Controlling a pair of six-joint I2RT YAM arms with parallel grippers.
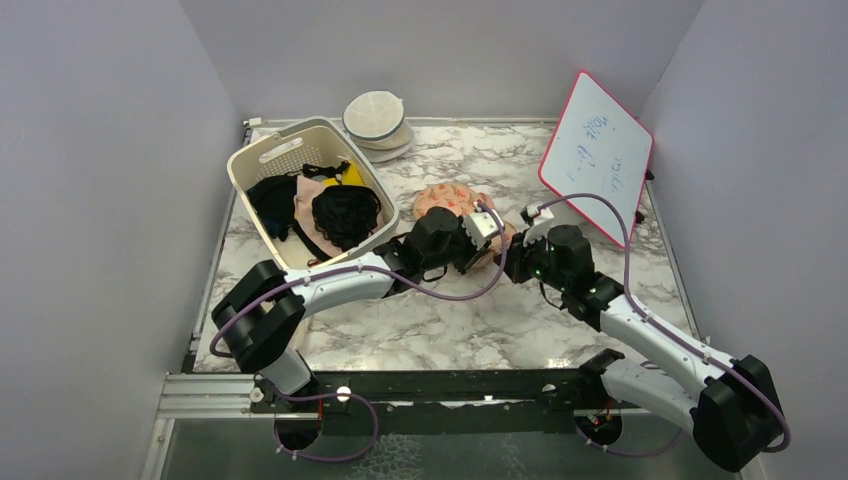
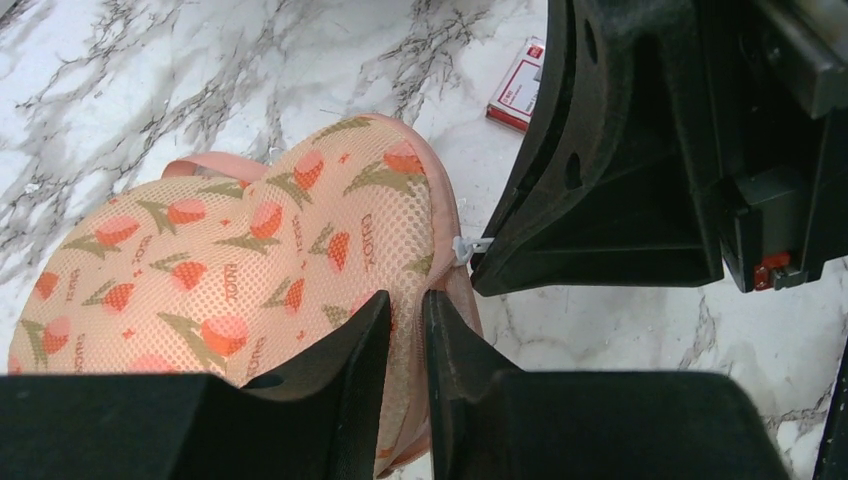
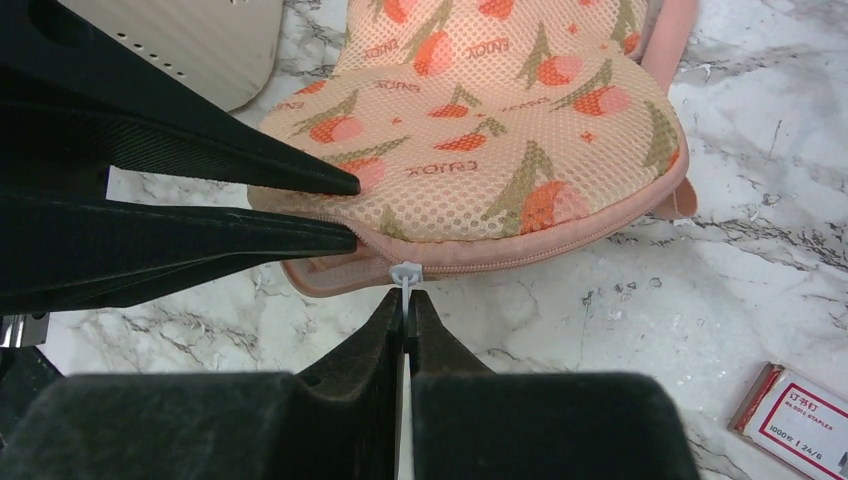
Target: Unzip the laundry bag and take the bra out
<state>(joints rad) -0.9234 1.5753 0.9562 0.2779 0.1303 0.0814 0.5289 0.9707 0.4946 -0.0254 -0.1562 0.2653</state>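
R gripper (image 3: 403, 305) pinching 1 zipper (image 3: 406, 272), L gripper (image 2: 407, 305) pinching laundry bag (image 2: 230, 260)

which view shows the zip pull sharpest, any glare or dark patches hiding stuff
Right wrist view: sharpest; the small white zip pull and the peach-orange printed mesh laundry bag are crisp under even light, no glare. Left wrist view: pull small but clear; the black left hand is dark, detail lost. Top external view: soft light, faint shadows, pull too small to see.

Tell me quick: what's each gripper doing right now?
Left gripper: closed, pinching the laundry bag at its edge.
Right gripper: closed on the bag's white zipper pull.
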